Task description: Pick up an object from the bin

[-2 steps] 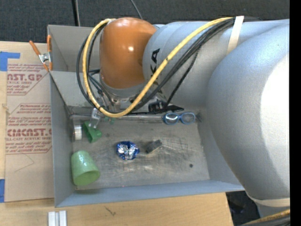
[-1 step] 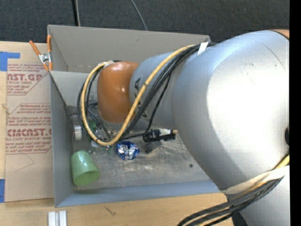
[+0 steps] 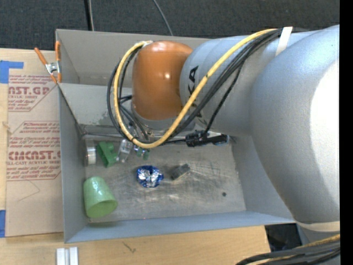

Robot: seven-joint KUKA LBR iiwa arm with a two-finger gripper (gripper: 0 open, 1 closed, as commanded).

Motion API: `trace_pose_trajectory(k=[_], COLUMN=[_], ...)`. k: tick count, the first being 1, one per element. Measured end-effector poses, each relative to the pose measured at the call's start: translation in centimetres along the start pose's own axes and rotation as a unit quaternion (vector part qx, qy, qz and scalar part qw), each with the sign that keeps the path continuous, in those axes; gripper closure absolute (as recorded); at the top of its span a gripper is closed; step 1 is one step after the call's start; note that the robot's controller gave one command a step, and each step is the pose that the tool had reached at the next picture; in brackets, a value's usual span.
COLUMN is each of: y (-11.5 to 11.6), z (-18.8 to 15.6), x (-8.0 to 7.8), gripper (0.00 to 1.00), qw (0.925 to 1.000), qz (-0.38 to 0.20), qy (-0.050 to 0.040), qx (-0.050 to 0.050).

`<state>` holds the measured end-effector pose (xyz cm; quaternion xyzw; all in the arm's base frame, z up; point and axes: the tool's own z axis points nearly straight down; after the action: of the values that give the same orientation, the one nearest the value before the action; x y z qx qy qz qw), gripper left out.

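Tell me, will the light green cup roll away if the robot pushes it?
Probably yes. The light green cup lies on its side, lower left in the bin, so a nudge could roll it. It looks wider at one end, so it would likely curve round, not go straight. It looks like thin plastic, so it is probably light.

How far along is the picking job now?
Done: nothing looks lifted; the green cup, blue foil wad and dark piece lie in the bin. In hand: the gripper sits low beside the dark green block. Left: grasping and lifting.
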<state>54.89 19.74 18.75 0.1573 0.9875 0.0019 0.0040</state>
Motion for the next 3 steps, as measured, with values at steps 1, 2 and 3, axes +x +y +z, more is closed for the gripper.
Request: trace_pose_trajectory(k=[1, 2, 3], y=[0.0, 1.7, 1.8], z=[0.5, 11.5, 11.0], x=[0.2, -4.0, -4.0], gripper=[0.00, 0.00, 1.00], qw=[1.0000, 0.9997, 0.9997], qz=[-0.001, -0.024, -0.024], qy=[0.0032, 0.0013, 0.0001], qx=[0.002, 0.002, 0.000])
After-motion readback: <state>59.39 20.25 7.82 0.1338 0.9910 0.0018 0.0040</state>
